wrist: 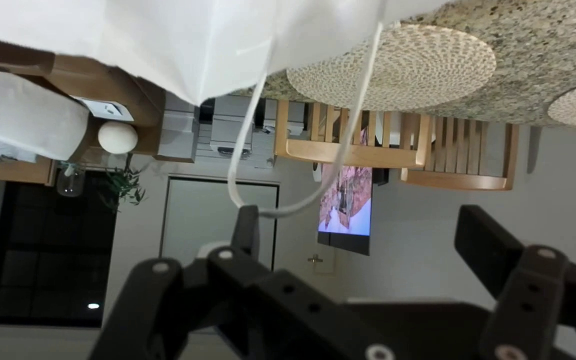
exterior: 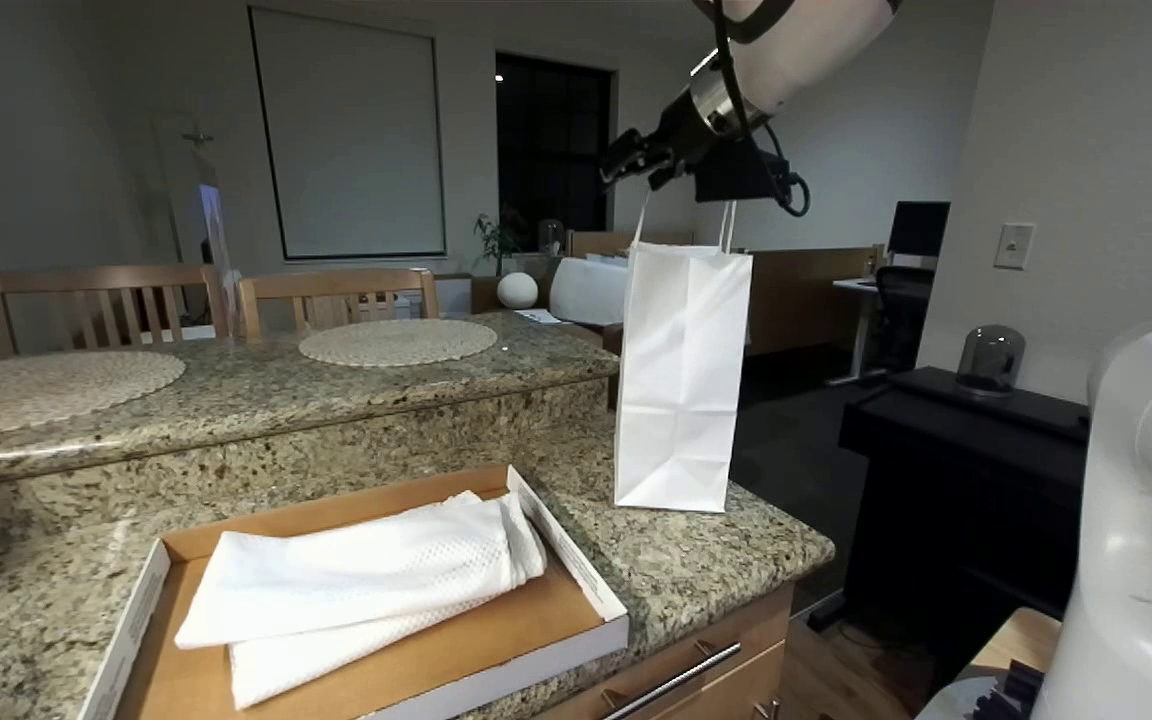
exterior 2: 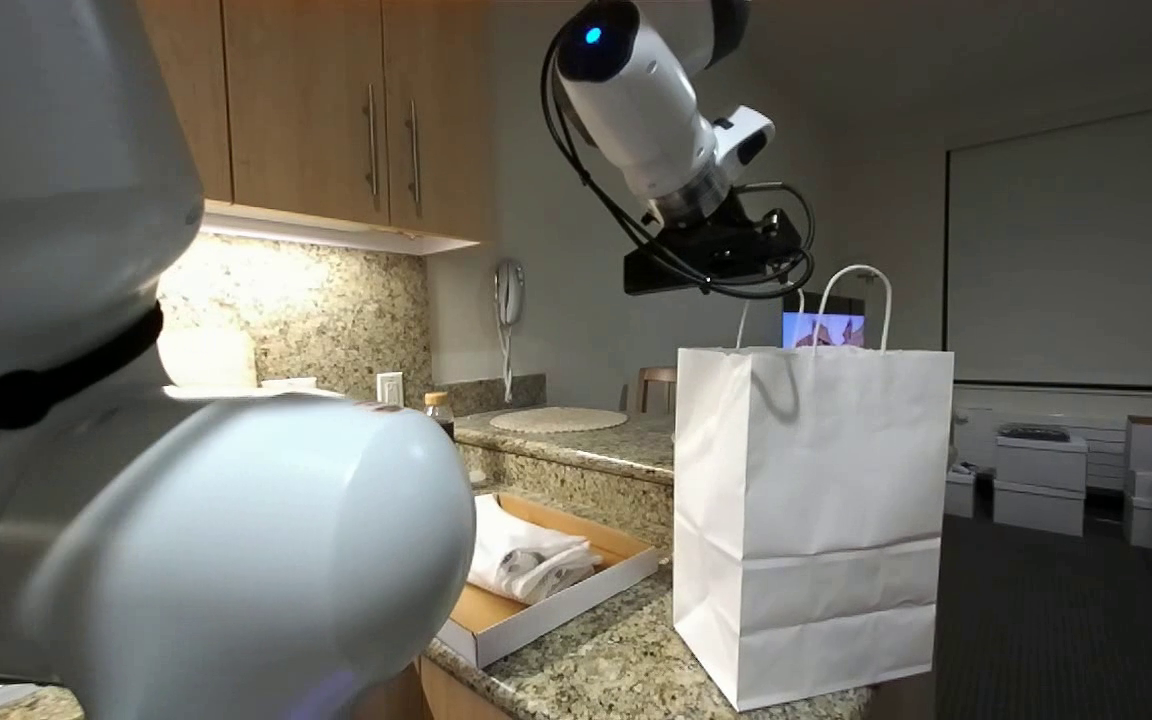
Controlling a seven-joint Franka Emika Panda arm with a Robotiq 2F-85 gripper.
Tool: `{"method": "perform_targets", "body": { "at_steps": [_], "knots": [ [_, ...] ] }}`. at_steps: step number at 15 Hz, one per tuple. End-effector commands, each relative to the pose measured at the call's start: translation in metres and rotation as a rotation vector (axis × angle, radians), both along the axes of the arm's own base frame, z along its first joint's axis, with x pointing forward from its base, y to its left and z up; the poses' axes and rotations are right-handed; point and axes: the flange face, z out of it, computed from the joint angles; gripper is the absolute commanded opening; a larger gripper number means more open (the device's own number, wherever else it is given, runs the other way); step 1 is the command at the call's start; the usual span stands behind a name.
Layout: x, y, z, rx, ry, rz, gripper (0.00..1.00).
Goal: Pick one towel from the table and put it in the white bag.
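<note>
Gaping wide — gripper (wrist: 365,237) near bag handle (wrist: 278,212).

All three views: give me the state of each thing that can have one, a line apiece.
Pincer: open
White bag: upright, unfolded
Cardboard tray: lidless
Towels: folded, in the tray; count unclear
Drawer: shut
Cabinet doors: shut
Under-cabinet light: on
Screen: lit
Wall phone: hung up
Bottle: capped
Arm's indicator light: lit blue
</note>
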Motion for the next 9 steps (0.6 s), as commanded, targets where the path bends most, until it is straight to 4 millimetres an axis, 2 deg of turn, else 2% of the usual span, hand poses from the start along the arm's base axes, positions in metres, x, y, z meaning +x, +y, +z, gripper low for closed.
{"method": "perform_targets", "body": {
  "at_steps": [1, 6, 9],
  "knots": [
    [-0.006, -0.006, 0.031, -0.029, -0.079, 0.036, 1.0],
    [-0.018, -0.01, 0.079, -0.068, -0.193, 0.053, 1.0],
    [-0.023, 0.013, 0.074, -0.085, -0.189, 0.109, 1.0]
  ]
}}
